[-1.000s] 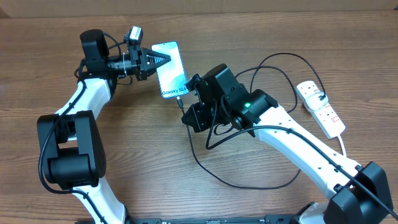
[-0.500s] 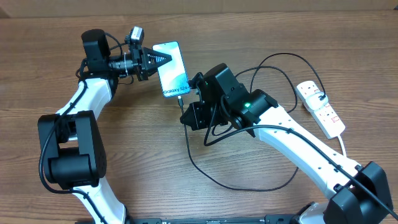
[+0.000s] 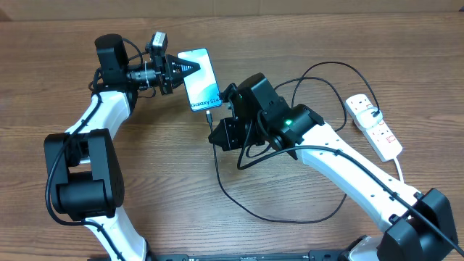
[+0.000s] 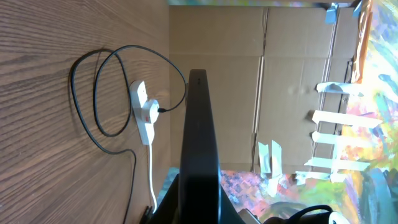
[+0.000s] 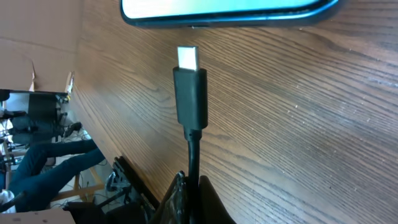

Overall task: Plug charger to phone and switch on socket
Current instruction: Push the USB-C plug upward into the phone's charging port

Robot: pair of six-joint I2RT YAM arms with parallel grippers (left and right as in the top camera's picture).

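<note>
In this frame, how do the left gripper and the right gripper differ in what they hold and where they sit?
The left gripper holds the phone by a long side edge; the right gripper pinches the charger just behind its plug. The left gripper sits at the phone's side; the right gripper faces its bottom end, plug tip just short of it. Both are shut on something.

COUNT LOG | phone: qty 1 | charger cable: qty 1 | connector: qty 1 | socket: qty 1 | white cord: qty 1 | table: qty 1 | grippers: qty 2 (left gripper, right gripper) | arms: qty 2 (left arm, right arm)
</note>
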